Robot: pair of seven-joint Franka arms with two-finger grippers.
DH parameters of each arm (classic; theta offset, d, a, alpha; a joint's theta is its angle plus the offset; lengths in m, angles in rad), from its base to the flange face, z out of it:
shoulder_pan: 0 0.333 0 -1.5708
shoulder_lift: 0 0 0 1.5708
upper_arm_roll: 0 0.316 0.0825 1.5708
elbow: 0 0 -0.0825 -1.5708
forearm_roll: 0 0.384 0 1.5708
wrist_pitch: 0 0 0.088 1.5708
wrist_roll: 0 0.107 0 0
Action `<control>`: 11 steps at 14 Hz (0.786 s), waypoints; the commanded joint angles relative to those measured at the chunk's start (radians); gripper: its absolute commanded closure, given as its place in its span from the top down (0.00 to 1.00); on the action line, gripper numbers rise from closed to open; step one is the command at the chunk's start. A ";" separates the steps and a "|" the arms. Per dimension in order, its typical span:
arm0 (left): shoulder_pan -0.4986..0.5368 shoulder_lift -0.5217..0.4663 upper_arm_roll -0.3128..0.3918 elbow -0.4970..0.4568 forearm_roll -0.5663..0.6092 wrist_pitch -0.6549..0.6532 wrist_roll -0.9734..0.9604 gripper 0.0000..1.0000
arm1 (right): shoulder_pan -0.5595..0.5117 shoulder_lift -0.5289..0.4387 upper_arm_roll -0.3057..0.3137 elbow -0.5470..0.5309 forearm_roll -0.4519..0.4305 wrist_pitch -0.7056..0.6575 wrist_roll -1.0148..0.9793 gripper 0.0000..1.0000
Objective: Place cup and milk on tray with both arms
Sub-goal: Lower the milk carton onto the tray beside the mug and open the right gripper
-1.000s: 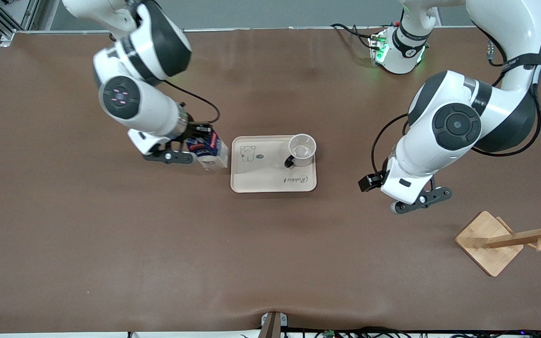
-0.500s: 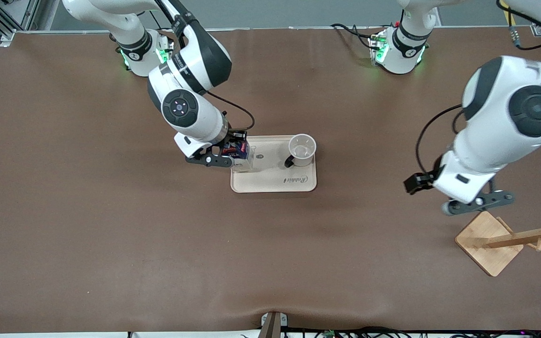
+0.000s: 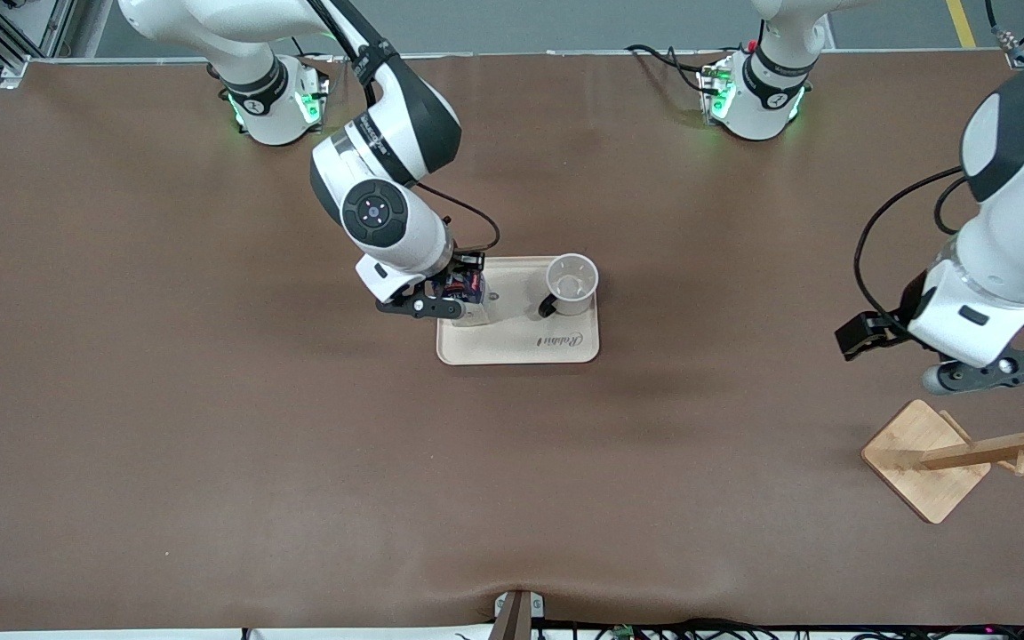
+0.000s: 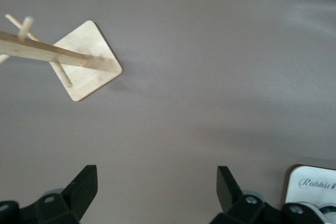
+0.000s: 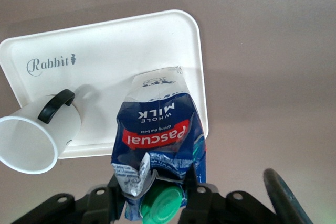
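The right hand (image 3: 457, 304) is gripping the milk (image 3: 465, 288) by its top, holding it over the end of the tray (image 3: 516, 347) toward the right arm. The tray is lying at mid-desk (image 3: 210, 444), and the cup (image 3: 572, 284) is standing upright on its other end. The left hand (image 4: 157, 192), fingers spread wide and empty, is hanging above the wooden rack (image 3: 930, 458) near the desk's corner at the left arm's end.

The milk carton (image 5: 160, 135) reads "WHOLE MILK" over a red band saying "Pascual". The cream tray (image 5: 121, 45) carries "Rabbit" in script.
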 commanded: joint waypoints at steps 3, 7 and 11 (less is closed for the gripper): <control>0.013 -0.041 -0.001 -0.017 0.016 -0.034 0.030 1.00 | 0.033 0.026 -0.013 0.022 -0.041 0.007 0.061 1.00; 0.015 -0.080 -0.002 -0.017 0.015 -0.034 0.036 1.00 | 0.049 0.026 -0.012 0.029 -0.043 0.005 0.104 1.00; 0.035 -0.097 -0.007 -0.017 0.012 -0.038 0.060 1.00 | 0.044 0.023 -0.012 0.094 -0.027 -0.010 0.103 1.00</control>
